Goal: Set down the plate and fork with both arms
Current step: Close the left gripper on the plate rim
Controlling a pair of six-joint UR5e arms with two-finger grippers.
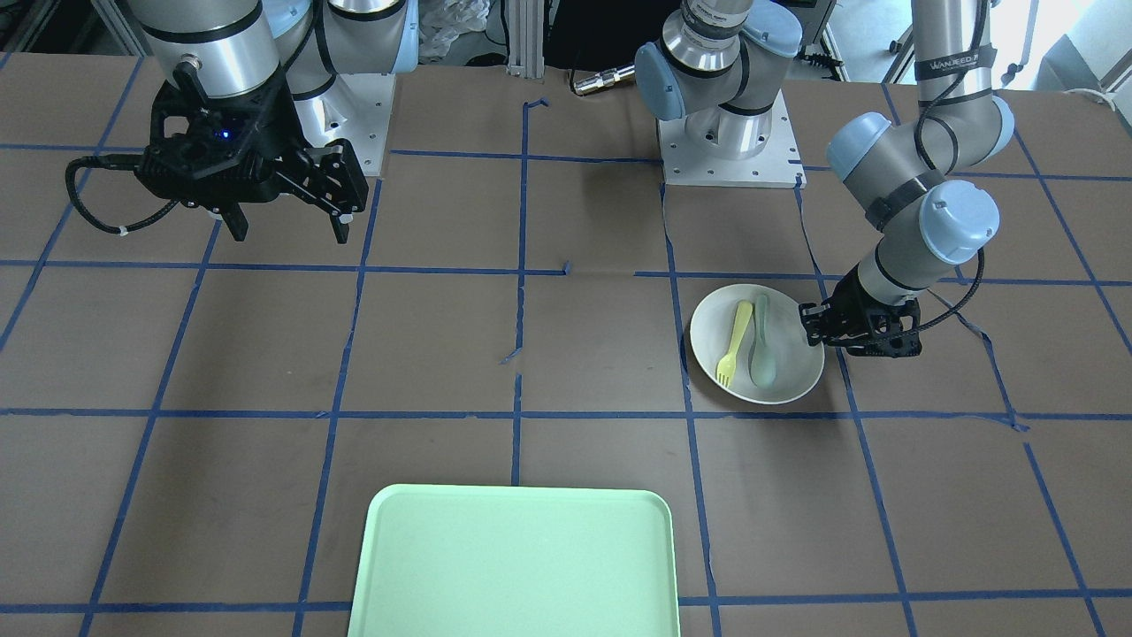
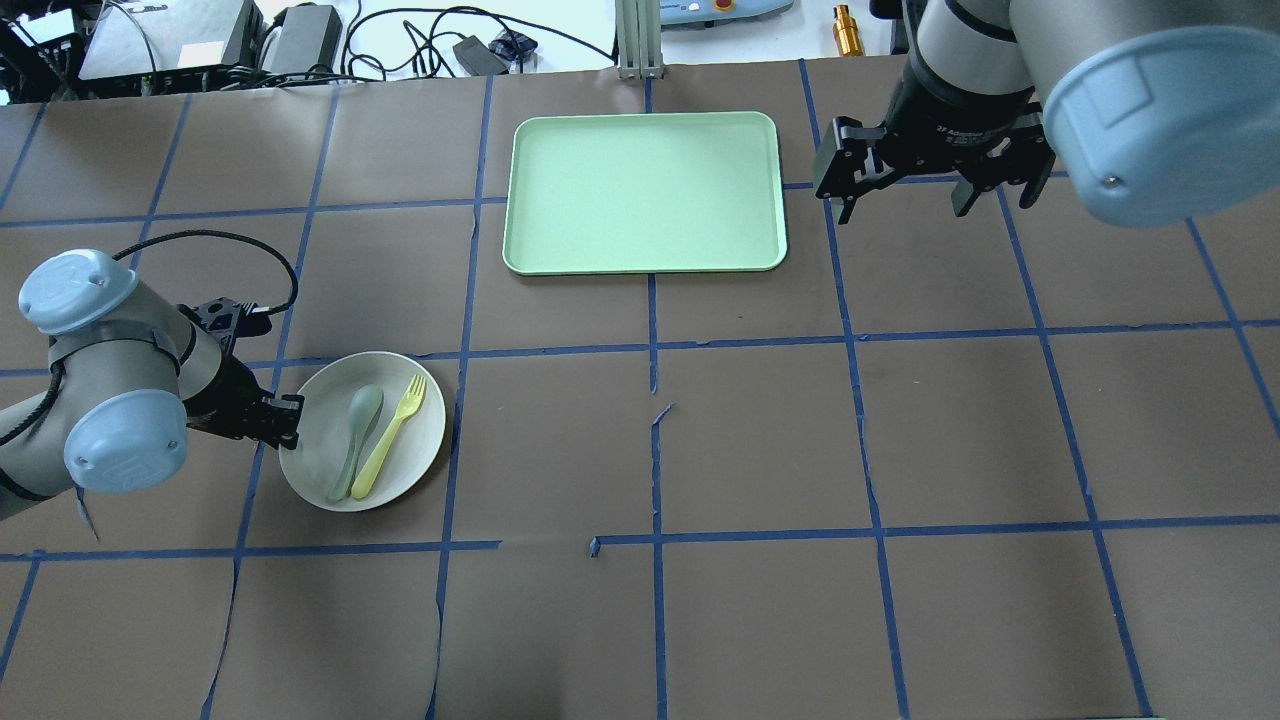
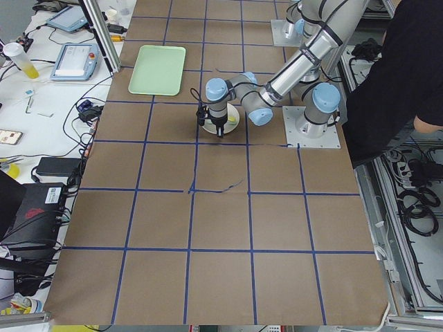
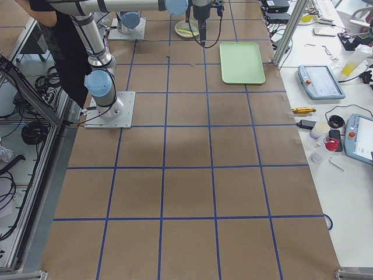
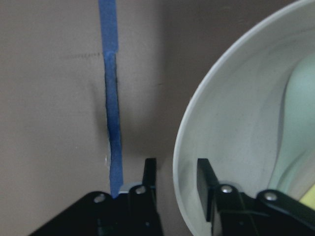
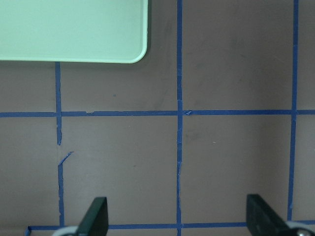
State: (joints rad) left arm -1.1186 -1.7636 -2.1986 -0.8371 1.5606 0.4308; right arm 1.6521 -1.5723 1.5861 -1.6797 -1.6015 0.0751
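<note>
The off-white plate (image 2: 420,445) lies on the table on my left side, on the right in the front view (image 1: 712,329). In it lie the pale-yellow fork (image 2: 390,437) and a grey-green spoon (image 2: 357,432) side by side. My left gripper (image 2: 291,420) is low at the plate's outer edge. In the left wrist view its fingers (image 5: 150,173) stand on either side of the plate's rim (image 5: 178,147), with a gap on each side. My right gripper (image 2: 900,205) is open and empty, high above the table to the right of the tray.
A mint-green rectangular tray (image 2: 645,190) lies at the far middle of the table; its corner shows in the right wrist view (image 6: 69,29). Blue tape lines grid the brown table. Cables and devices lie beyond the far edge.
</note>
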